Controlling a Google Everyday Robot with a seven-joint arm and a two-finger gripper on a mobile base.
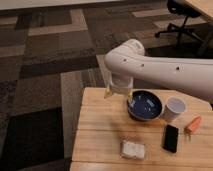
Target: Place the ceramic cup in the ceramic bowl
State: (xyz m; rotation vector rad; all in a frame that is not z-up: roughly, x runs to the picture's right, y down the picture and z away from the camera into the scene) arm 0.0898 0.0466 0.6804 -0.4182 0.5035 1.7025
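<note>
the claw point(119, 96) hangs high over the back left of the counter point(100, 135), just beside the ceramic bowl's point(145, 105) left rim. it looks released and empty, though its fingertips are hard to make out. the white block point(132, 149) near the front edge is out of the way. the risk starts at the bowl: the ceramic cup point(175, 109) stands upright just beside the bowl's right rim, so the claw must cross the bowl to reach it. lowered too soon, it could clip the rim and shove the bowl into the cup. there is little room for a finger between them, so a poor approach may tip the cup towards the black phone point(171, 138) or the orange thing point(193, 125).
</note>
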